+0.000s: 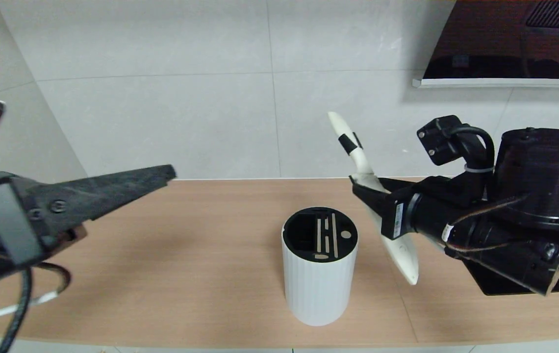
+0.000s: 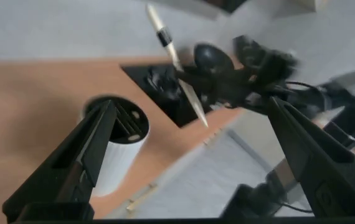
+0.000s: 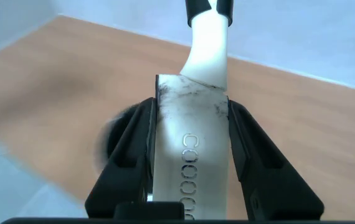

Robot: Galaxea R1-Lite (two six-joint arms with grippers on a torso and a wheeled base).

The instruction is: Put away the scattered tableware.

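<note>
The counter is pale wood and runs along a tiled wall. A white ribbed holder stands upright near the counter's front edge, about midway along it. Its black top has 1 large opening and several narrow slots.

The right gripper is off the holder's right side, above the counter. Its jaws pinch a long white utensil partway along its length. In the right wrist view, the 2 black fingers press against either side of the white shaft. The utensil is tilted. Its slim end with a black band points up toward the wall, and its lower end hangs beside the holder without touching it.

The left gripper is held over the counter's left end, well apart from the holder. The left wrist view shows its jaws spread wide.

A black mat lies at the counter's right end, under the right arm.
</note>
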